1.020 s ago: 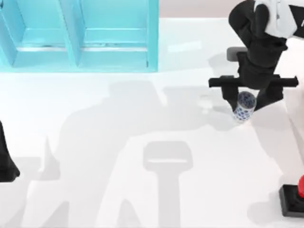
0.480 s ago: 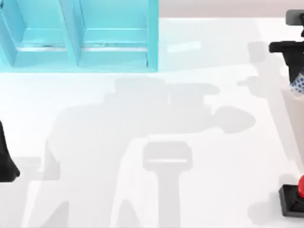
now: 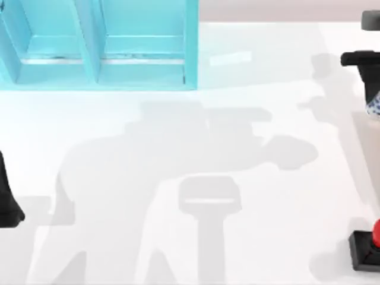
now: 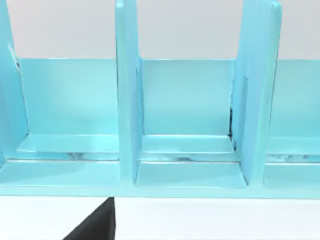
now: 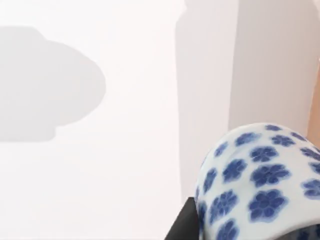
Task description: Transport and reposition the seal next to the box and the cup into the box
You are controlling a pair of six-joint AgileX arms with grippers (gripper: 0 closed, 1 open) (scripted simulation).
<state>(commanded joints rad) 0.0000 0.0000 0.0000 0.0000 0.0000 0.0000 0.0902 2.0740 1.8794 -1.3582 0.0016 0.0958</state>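
Cup [image 5: 260, 180] clamped in right hand [image 3: 371, 89], cut off at worktop [image 3: 178, 148] edge; seal [image 3: 369, 246] nearer, half cropped. Left hand [image 3: 7, 202]: grip unreadable.

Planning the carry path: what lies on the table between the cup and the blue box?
Nothing: in the top view the table between the cup, at the right edge in the right tool, and the box is bare, crossed by shadows.
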